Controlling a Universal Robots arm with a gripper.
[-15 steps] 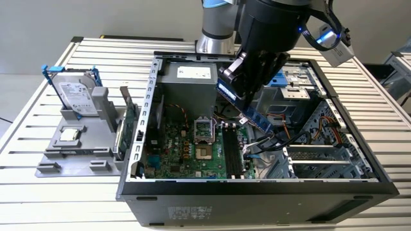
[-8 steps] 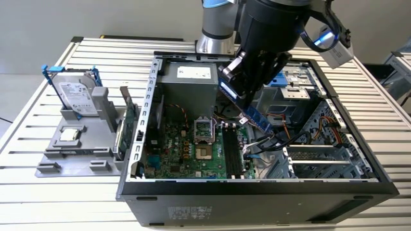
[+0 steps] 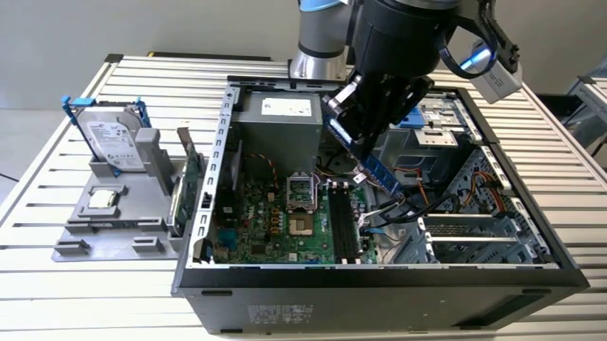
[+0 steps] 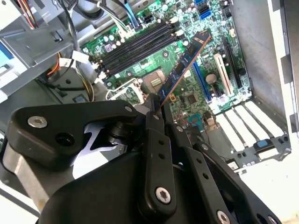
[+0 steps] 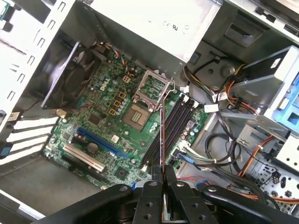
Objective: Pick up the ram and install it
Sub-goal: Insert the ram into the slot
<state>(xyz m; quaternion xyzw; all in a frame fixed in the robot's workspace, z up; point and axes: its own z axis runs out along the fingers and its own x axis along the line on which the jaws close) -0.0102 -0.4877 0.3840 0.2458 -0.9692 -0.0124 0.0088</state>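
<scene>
Ram (image 4: 183, 65) is clamped near its middle in your claw (image 4: 153, 111), above the motherboard (image 5: 100, 116) inside the open case (image 3: 379, 273) on the counter (image 3: 76, 284). You hold its long edge toward the board, I judge so it can meet the black memory slots (image 5: 174, 123).

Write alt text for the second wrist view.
The gripper is shut on the middle of the ram, which juts out above the motherboard inside an open computer case. The ram is not seated, and the black memory slots on the board are empty.
</scene>
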